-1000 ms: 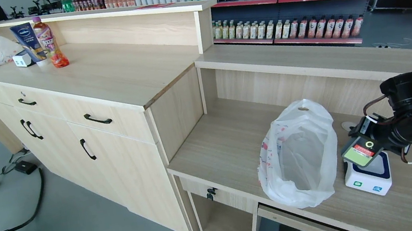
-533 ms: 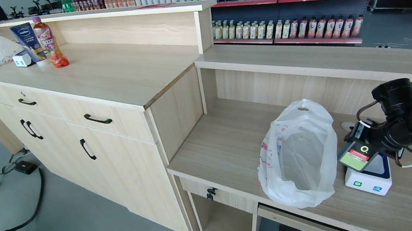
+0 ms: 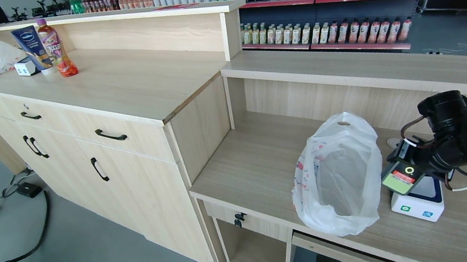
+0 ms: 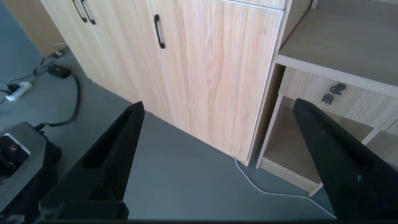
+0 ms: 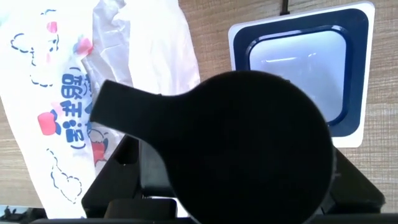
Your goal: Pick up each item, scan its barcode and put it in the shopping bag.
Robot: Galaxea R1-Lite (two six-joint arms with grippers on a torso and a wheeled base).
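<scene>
While the white shopping bag [image 3: 338, 175], printed in red and blue, stands open on the counter [image 3: 257, 169], the white scanner [image 3: 422, 205] sits just beside it. Right gripper [image 3: 411, 161] clamps a green-and-red-labelled item [image 3: 401, 177] above the scanner. Left gripper [image 4: 217, 158] has its fingers apart over the floor [image 4: 186, 174].

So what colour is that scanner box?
Scanner is white with a dark blue top; clearest in the right wrist view.

Bag front: the bag [image 3: 338, 175] slumps on the desk [image 3: 248, 170], open space before its mouth.
Right of bag: a scanner [image 3: 417, 205] sits just beside it; the right gripper [image 3: 406, 167], clamping an item [image 3: 398, 179], hangs over the scanner, near the bag's side.
Left of bag: bare desk up to a side panel [image 3: 201, 126].
Behind: a back panel [image 3: 302, 103] under a ledge [image 3: 343, 67].
</scene>
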